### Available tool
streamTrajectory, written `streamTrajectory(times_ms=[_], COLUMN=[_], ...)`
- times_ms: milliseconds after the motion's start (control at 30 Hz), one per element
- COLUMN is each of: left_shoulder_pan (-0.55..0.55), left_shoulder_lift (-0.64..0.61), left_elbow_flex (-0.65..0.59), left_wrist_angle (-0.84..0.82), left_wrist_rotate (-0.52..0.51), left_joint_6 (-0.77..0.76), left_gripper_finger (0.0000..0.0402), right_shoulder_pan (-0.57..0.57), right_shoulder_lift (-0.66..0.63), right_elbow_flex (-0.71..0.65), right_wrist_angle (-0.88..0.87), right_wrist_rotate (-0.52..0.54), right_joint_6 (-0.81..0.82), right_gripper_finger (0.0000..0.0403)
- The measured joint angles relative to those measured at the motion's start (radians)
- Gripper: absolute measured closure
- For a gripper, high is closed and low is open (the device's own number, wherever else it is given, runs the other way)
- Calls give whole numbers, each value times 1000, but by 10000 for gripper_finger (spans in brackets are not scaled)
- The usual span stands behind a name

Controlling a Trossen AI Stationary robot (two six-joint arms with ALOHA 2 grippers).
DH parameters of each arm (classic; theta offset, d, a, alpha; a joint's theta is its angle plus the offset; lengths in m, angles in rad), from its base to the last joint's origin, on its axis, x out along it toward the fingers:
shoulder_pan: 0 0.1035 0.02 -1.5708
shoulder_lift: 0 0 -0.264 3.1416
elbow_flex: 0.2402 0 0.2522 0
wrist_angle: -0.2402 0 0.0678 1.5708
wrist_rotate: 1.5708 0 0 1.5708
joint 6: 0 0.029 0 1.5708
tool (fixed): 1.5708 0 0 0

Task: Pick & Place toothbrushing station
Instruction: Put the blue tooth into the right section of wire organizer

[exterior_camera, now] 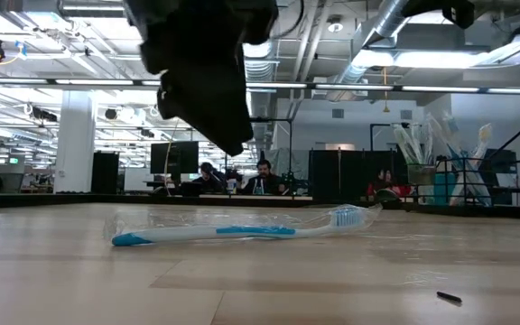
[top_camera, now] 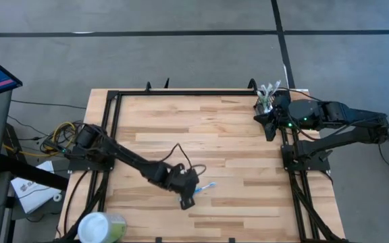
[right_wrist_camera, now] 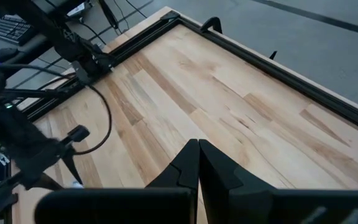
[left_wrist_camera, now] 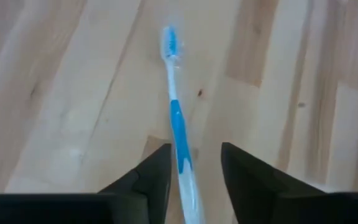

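Left pincer (left_wrist_camera: 194, 180) hangs open just over the worktop (top_camera: 242, 135), one finger on each side of the blue and white toothbrush (left_wrist_camera: 178, 130) handle. I think it should go straight down and squeeze the middle. Far off, the toothbrushing station (top_camera: 267, 102) stands at the back corner by the shut right pincer (right_wrist_camera: 197, 163).

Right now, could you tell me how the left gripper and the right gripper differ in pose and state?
The left gripper is open, astride a blue-and-white toothbrush lying on the table; the right gripper is shut and empty. The left hangs over the table's near middle; the right waits at the far right edge. Both are dark and two-fingered.
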Motion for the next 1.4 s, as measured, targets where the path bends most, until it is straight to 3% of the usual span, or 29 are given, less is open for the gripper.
streamTrajectory(times_ms=[233,500,700,1400], left_shoulder_pan=[-21,-38,-34,-35], left_shoulder_lift=[55,147,149,214], left_elbow_flex=[5,69,81,90], left_wrist_angle=[32,27,7,-49], left_wrist_rotate=[-34,-70,-154,-83], left_joint_6=[35,118,140,133], left_gripper_finger=[244,242,242,244], right_shoulder_pan=[-1,-1,-1,-1], right_shoulder_lift=[0,0,0,0], right_elbow_flex=[0,0,0,0], right_wrist_angle=[-4,-23,-26,-34], right_wrist_rotate=[0,1,0,1], right_joint_6=[0,0,0,0], right_gripper_finger=[402,402,402,402])
